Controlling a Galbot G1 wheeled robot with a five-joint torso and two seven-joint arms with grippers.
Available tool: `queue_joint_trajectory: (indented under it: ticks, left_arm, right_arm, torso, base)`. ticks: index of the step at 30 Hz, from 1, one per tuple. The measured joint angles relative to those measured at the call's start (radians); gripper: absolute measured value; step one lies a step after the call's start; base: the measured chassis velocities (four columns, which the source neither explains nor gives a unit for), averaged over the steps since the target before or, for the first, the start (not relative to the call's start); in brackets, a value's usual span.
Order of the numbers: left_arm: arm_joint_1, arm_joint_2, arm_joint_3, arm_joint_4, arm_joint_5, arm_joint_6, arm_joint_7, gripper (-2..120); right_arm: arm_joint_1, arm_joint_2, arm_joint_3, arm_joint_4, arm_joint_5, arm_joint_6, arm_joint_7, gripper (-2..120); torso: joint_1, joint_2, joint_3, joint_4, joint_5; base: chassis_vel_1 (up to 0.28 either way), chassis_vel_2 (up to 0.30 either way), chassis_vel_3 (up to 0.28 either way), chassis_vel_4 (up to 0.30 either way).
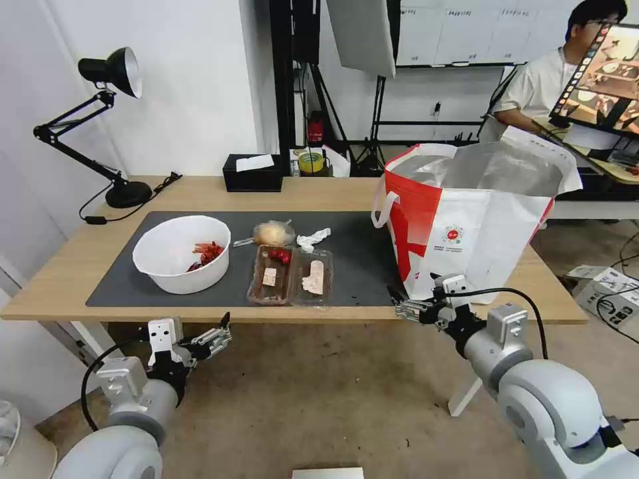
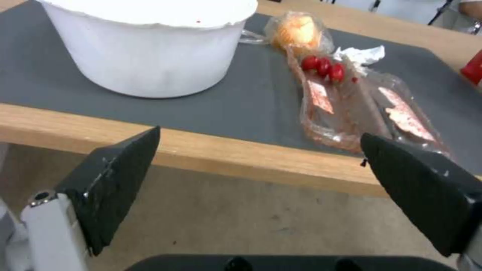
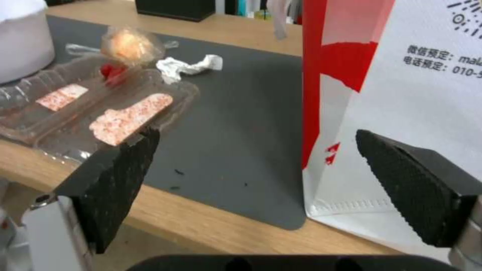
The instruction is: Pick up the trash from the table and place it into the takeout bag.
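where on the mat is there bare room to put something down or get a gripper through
The widest bare strip of mat runs between the clear hinged tray and the takeout bag. A smaller patch lies left of the white bowl. The middle is crowded: bowl, tray, bagged bun and crumpled tissue sit close together.

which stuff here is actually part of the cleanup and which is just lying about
Job: white bowl, clear tray, bagged bun, crumpled tissue, takeout bag, table.
Lying about: black tissue box, desk lamp, tape roll.
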State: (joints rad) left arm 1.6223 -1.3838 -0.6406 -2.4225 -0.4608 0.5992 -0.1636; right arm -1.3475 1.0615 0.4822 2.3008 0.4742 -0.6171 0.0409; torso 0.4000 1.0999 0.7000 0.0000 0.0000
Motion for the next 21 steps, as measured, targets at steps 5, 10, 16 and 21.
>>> queue_joint_trajectory:
  ticks: [5, 10, 16, 21]
  left_arm:
    - [-0.005, -0.001, 0.002, 0.002, -0.039, -0.008, -0.014, 100]
    - [-0.011, 0.001, 0.0, 0.002, -0.064, -0.009, -0.027, 100]
    - [-0.015, 0.006, -0.008, 0.002, -0.073, -0.011, -0.029, 100]
    - [-0.015, 0.009, -0.009, 0.001, -0.075, -0.012, -0.029, 100]
  right_arm:
    - [-0.001, 0.008, -0.005, -0.004, 0.029, 0.028, 0.005, 100]
    - [0.0, 0.021, -0.012, -0.003, 0.157, 0.043, 0.049, 100]
    - [0.015, 0.051, -0.042, 0.009, 0.537, 0.063, 0.194, 100]
    - [0.043, 0.088, -0.107, 0.0, 0.746, 0.127, 0.317, 100]
  torso:
    - [0.0, 0.0, 0.0, 0.0, 0.0]
    - [0.0, 0.0, 0.0, 0.0, -0.0001]
    - [0.0, 0.0, 0.0, 0.0, -0.0001]
    - [0.0, 0.0, 0.0, 0.0, -0.0002]
  base:
    - [0.0, 0.0, 0.0, 0.0]
    - [0.0, 0.0, 0.0, 0.0]
    - [0.0, 0.0, 0.0, 0.0]
    - [0.0, 0.0, 0.0, 0.0]
